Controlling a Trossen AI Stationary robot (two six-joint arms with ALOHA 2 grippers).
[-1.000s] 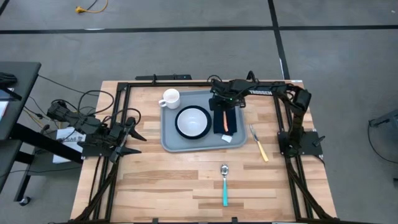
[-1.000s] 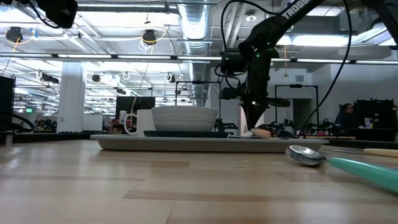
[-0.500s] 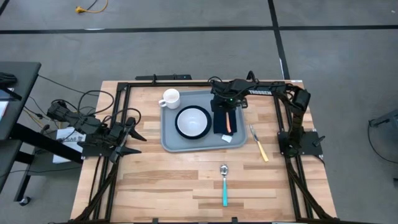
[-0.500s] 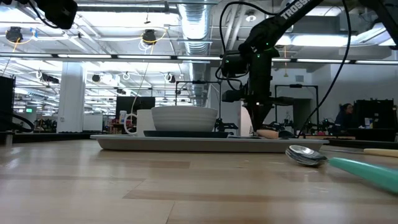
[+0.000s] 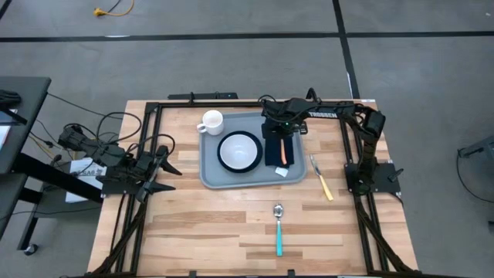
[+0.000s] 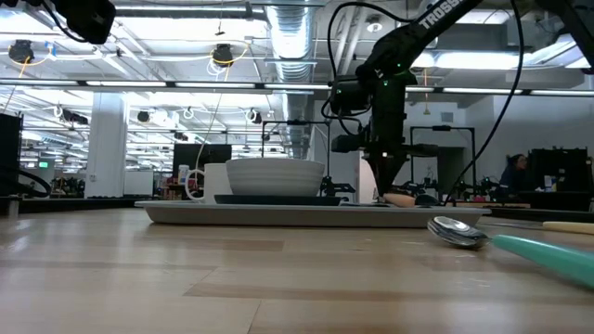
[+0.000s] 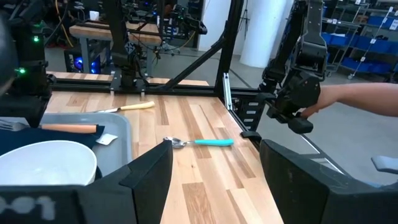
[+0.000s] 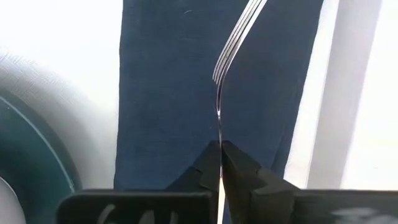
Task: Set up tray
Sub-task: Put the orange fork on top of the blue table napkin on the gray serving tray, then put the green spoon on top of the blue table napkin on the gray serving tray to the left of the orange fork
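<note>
The light grey-blue tray (image 5: 210, 176) lies mid-table and carries a white mug (image 5: 212, 121), a white bowl (image 5: 239, 150) on a dark plate, and a navy napkin (image 5: 272, 157). An orange-handled fork (image 5: 283, 153) lies along the napkin. My right gripper (image 5: 282, 133) stands over the napkin's far half, pointing down, shut on the fork. The left gripper (image 7: 214, 180) waits open at the table's left edge, apart from everything. My right gripper pinches the fork's thin metal neck (image 8: 219, 124) between its two fingertips, just behind the tines (image 8: 239, 31). The fingers come from above, pointing down, over the navy napkin (image 8: 161, 81). The orange handle (image 6: 401, 198) reaches toward the near edge, low over the napkin.
A pale-handled knife (image 5: 321, 177) lies on the wood just right of the tray. A teal-handled spoon (image 5: 279, 229) lies near the table's near edge. Black frame rails run along the left, right and far sides. Bare wood spreads across the near half.
My right gripper has shifted slightly toward the table's right, still shut on the fork. The orange handle has moved with it, still lying about straight along the napkin. Over the last half second nothing has moved.
</note>
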